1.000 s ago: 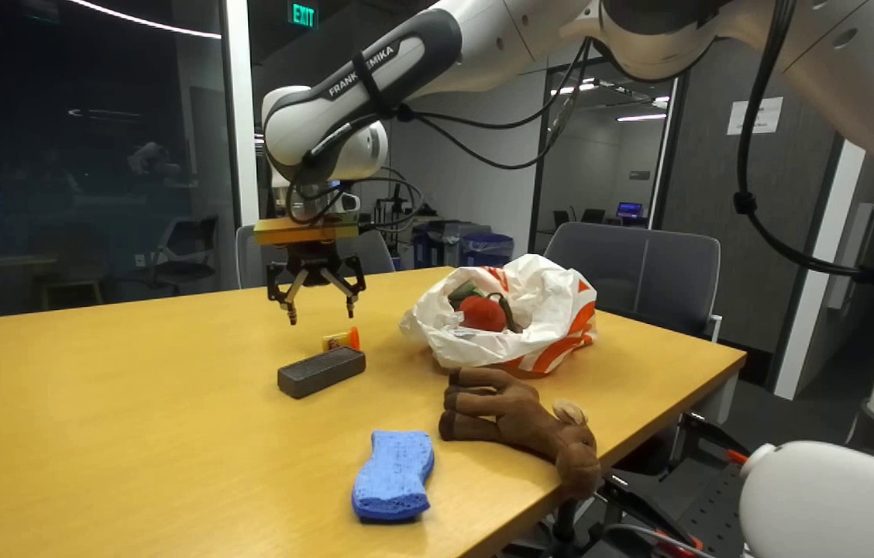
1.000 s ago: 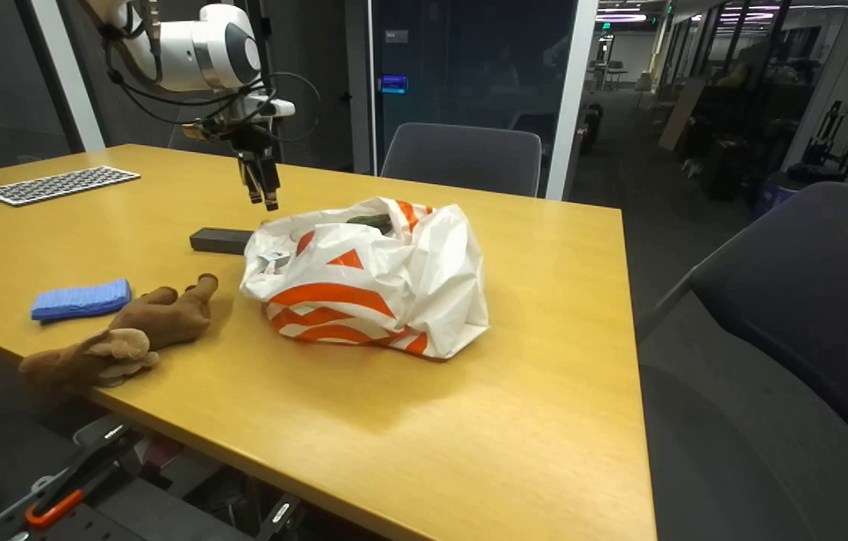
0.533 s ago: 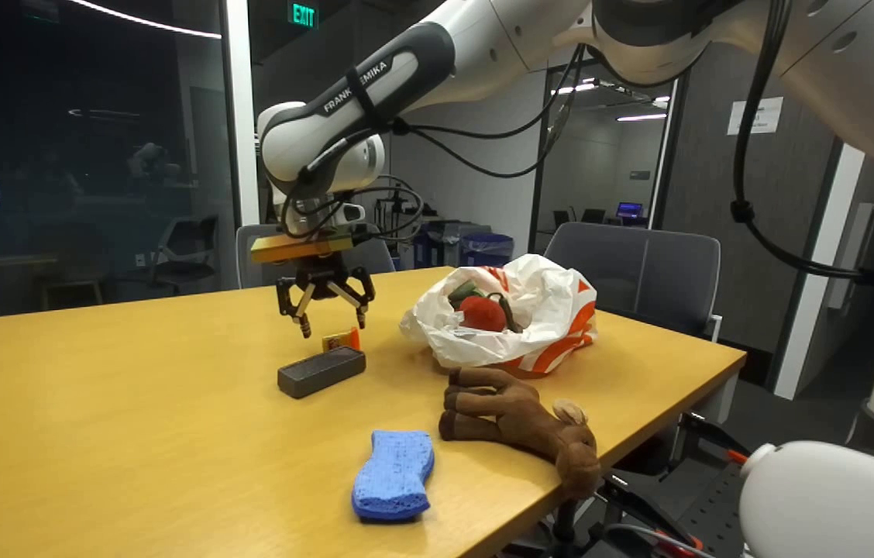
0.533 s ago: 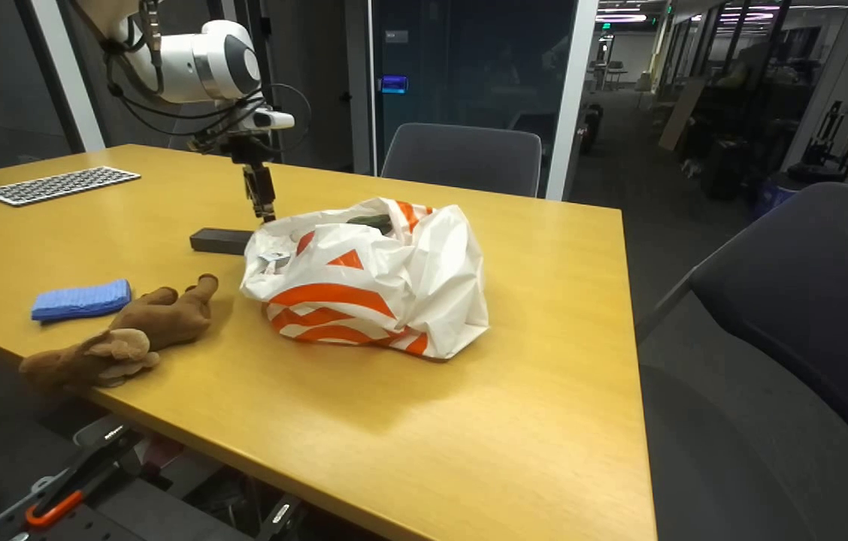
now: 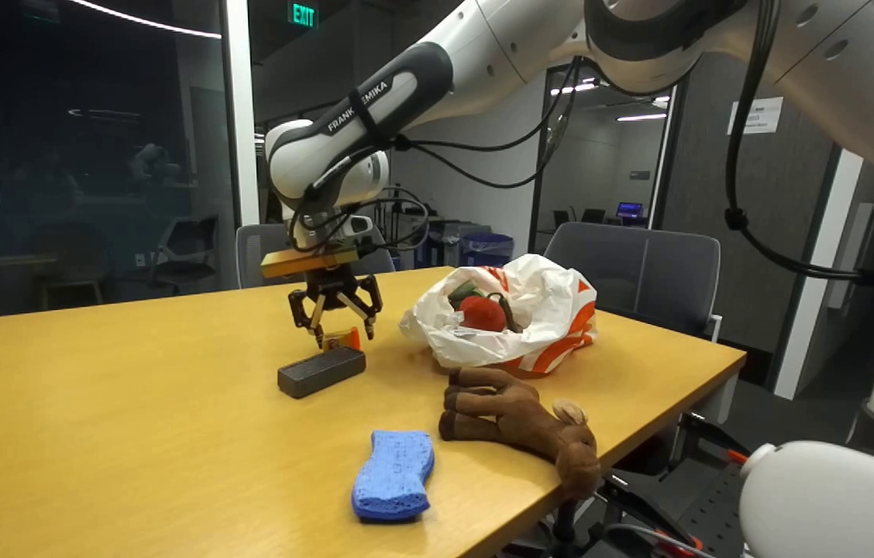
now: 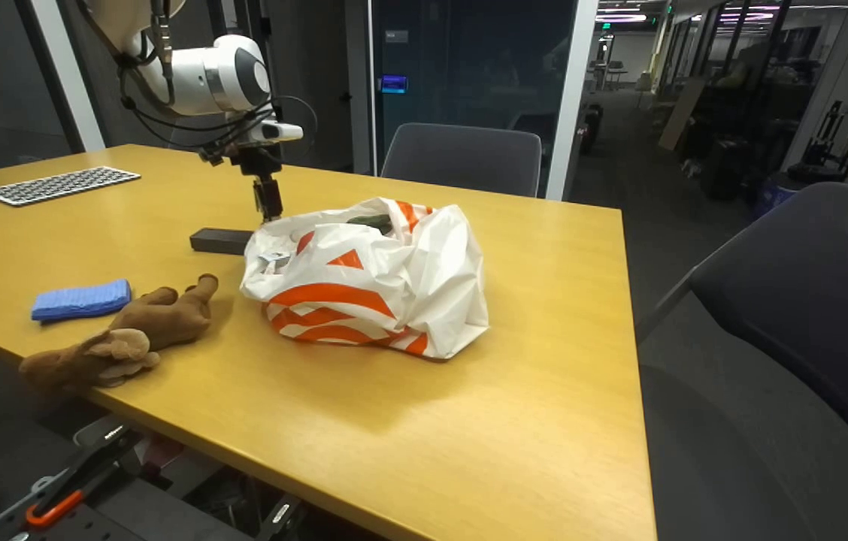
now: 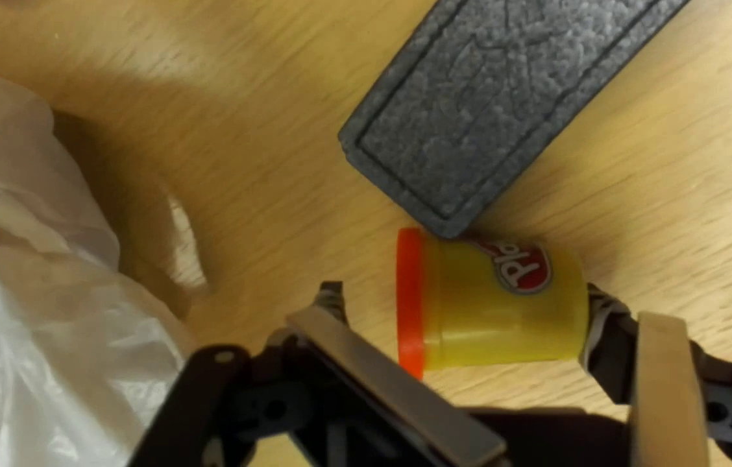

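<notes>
Lower than in the earlier frame, the arm (image 5: 483, 66) now reaches over the table (image 5: 135, 418) — its gripper (image 5: 344, 338) stands about the yellow tub (image 7: 496, 311), which lies on its side. Its fingers (image 7: 616, 363) are spread, one toward each end of the tub; nothing is pinched. By judgement, the approach is nearly done — the grasp is not yet made. On the tub's lid (image 7: 410, 301) side sits the white bag (image 6: 371, 293), perhaps hindering the nearer finger. Well apart from the tub lies a brown plush animal (image 5: 522, 422). Touching or just beside the tub, a grey block (image 7: 489, 110) crowds it; farther from it lies a blue sponge (image 5: 394, 473).
</notes>
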